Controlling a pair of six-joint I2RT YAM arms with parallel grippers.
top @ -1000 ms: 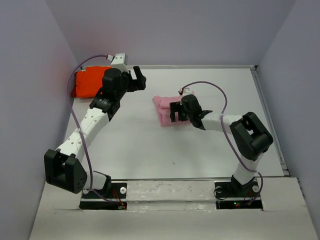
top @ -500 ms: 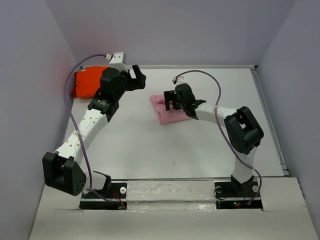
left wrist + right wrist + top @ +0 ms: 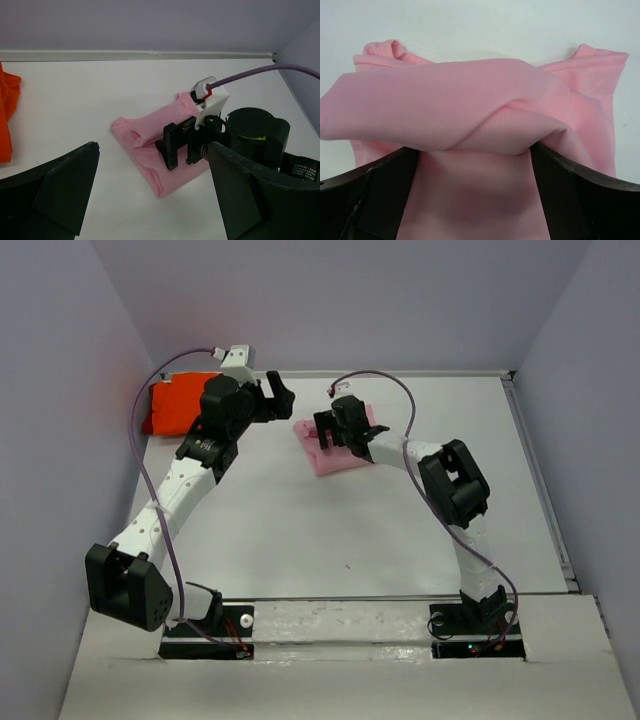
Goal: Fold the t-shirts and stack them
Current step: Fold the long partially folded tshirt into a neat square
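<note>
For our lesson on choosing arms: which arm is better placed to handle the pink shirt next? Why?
Right, likely: the right pincer, open, straddles the pink shirt; the left pincer hangs apart from it.

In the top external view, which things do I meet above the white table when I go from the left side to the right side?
Bright orange cloth t-shirt → black left gripper → light pink cloth t-shirt.
</note>
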